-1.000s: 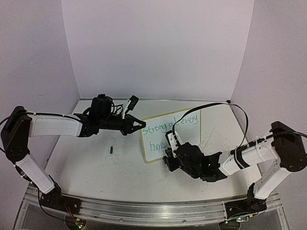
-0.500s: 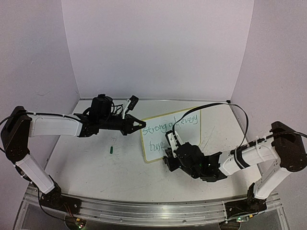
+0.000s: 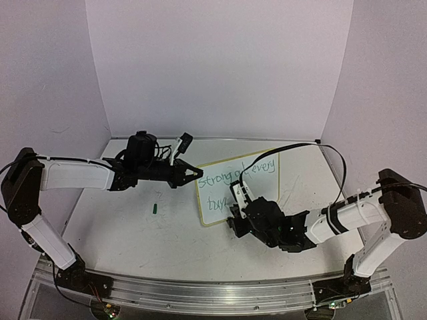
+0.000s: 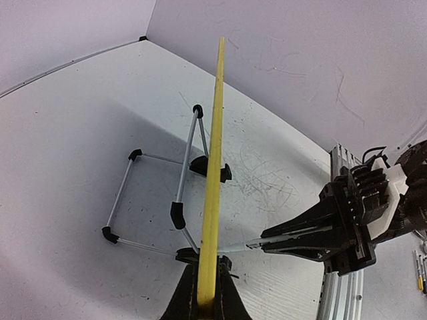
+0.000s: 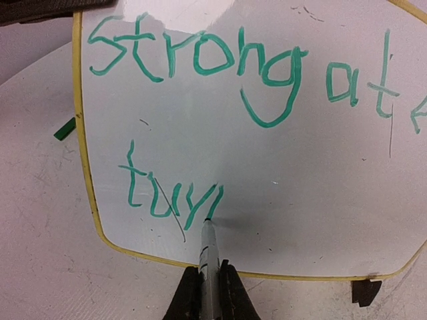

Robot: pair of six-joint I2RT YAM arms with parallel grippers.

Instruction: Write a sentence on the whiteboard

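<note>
The whiteboard [image 3: 257, 193] leans on a wire stand, its pale-yellow frame seen edge-on in the left wrist view [image 4: 215, 167]. My left gripper [image 3: 198, 173] [image 4: 207, 303] is shut on its left edge. The sentence [image 3: 240, 172] [image 5: 200, 60] in green reads "strong at every" on the upper line. Below it are a few letters starting "tu". My right gripper [image 3: 237, 213] [image 5: 210, 280] is shut on a grey marker [image 5: 208, 247]. The marker's tip touches the whiteboard [image 5: 300, 187] at the end of the last green stroke. That right gripper [image 4: 267, 241] also shows in the left wrist view.
A small green marker cap [image 3: 155, 208] [image 5: 65, 129] lies on the table left of the board. The wire stand [image 4: 183, 180] spreads behind the board, and a black clip foot [image 5: 365, 291] sits at its lower edge. Lilac walls close the back and sides. A metal rail [image 3: 200, 293] runs along the front.
The right gripper with the marker has hardly moved. The left arm and the board have not moved.
</note>
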